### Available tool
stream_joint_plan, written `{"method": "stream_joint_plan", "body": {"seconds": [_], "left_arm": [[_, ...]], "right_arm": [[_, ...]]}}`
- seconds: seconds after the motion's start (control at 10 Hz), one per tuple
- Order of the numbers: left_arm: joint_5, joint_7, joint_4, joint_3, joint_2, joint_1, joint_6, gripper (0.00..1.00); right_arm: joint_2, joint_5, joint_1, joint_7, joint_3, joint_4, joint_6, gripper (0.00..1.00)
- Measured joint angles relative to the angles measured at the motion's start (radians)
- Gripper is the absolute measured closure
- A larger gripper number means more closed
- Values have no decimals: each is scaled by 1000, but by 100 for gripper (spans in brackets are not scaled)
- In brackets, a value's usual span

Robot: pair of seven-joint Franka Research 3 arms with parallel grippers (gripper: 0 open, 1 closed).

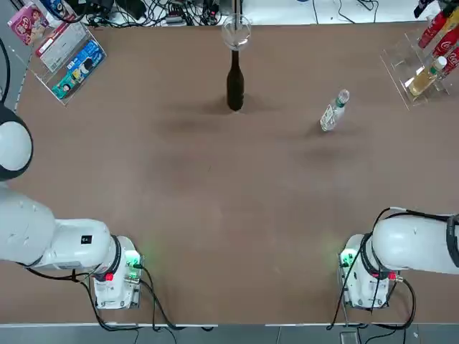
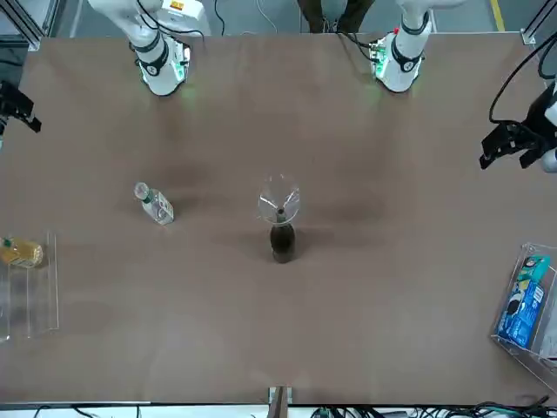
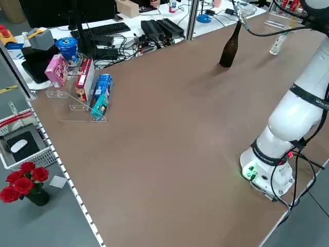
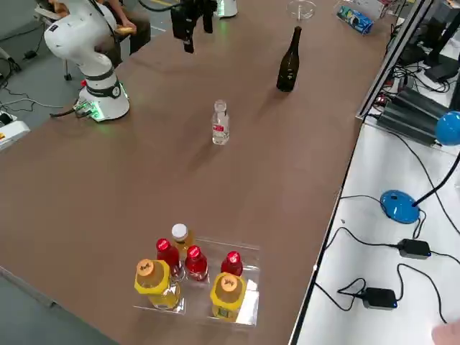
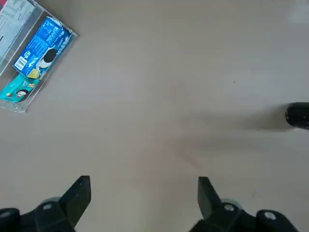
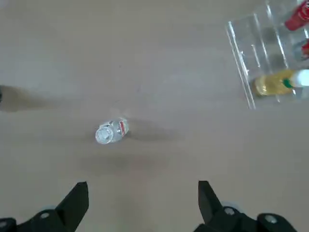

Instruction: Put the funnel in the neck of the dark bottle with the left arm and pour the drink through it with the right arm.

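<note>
far left, left black two-finger gripper (image 5: pixel 145 205), wide open, empty; upper centre of the top view, clear round funnel (image 1: pixel 236 32) in the neck of the tall dark glass bottle (image 1: pixel 235 89); upper right, small clear plastic bottle (image 1: pixel 334 111), upright; far right, right black two-finger gripper (image 6: pixel 143 208), wide open, empty.

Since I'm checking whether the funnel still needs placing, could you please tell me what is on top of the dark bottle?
The clear funnel sits on the dark bottle, mouth up. How far its spout reaches inside the neck is hidden by the dark glass.
</note>
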State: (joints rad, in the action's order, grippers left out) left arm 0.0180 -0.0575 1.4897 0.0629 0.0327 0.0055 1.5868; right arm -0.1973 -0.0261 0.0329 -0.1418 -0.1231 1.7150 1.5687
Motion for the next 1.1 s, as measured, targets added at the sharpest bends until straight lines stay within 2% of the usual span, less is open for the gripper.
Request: {"method": "stream_joint_plan", "body": {"seconds": [0.1,0.3,1.1], "left_arm": [[0,0,0,0,0,0,0,2],[0,0,0,0,0,0,0,2],[0,0,0,0,1,0,0,2]], "right_arm": [[-10,17,32,34,35,-5,-27,0],[-15,33,65,91,77,-30,-88,0],[-13,34,79,101,99,-36,-96,0]]}}
